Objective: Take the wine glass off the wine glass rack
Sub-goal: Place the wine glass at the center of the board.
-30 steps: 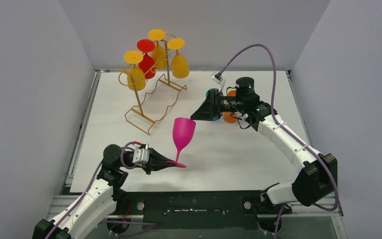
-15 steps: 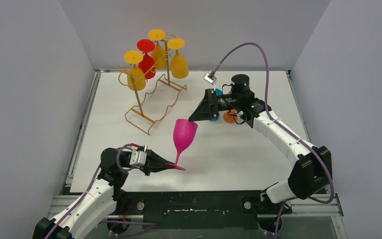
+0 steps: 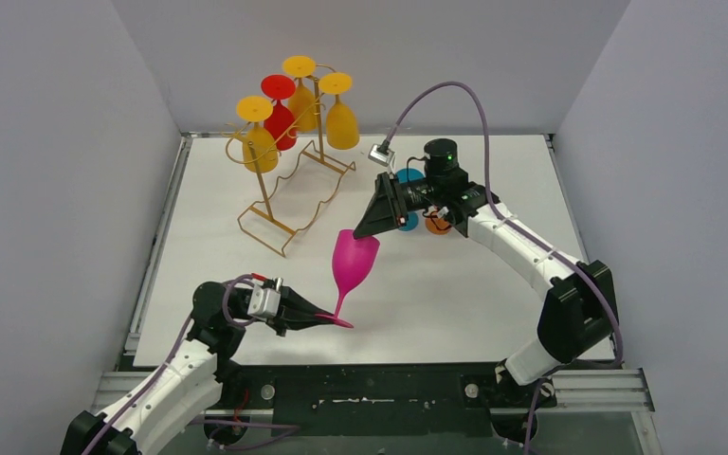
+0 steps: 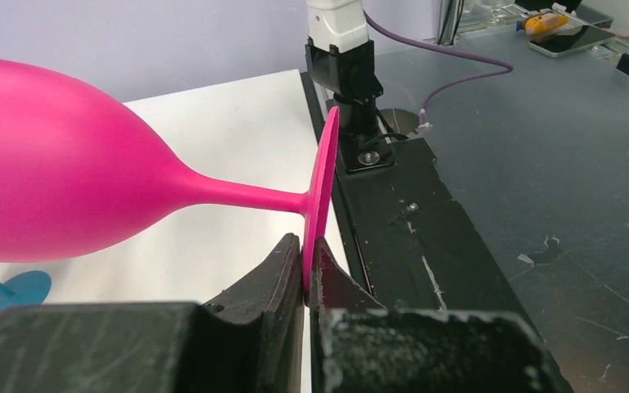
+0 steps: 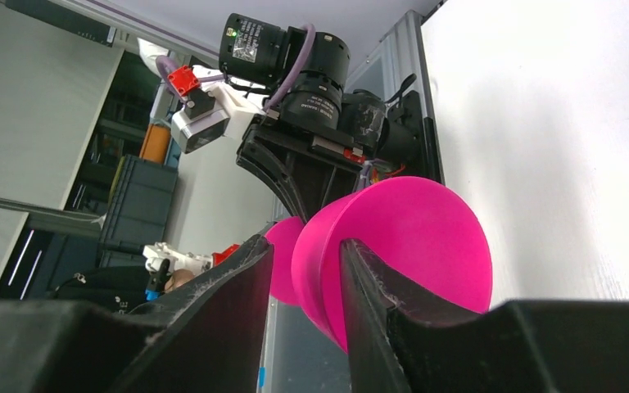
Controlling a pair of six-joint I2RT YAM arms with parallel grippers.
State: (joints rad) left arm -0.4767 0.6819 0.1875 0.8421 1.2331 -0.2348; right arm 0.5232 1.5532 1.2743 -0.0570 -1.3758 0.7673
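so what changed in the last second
The right gripper swung left to the pink wine glass, and its jaws narrowed around the bowl's rim, with a gap still showing on one side. Unchanged: the left gripper stays shut on the glass's foot, and the wine glass rack keeps its four hanging glasses.

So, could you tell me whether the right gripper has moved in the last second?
Yes. The right gripper has moved left, toward the rack, and nearer, so its fingers now straddle the pink glass at the rim.
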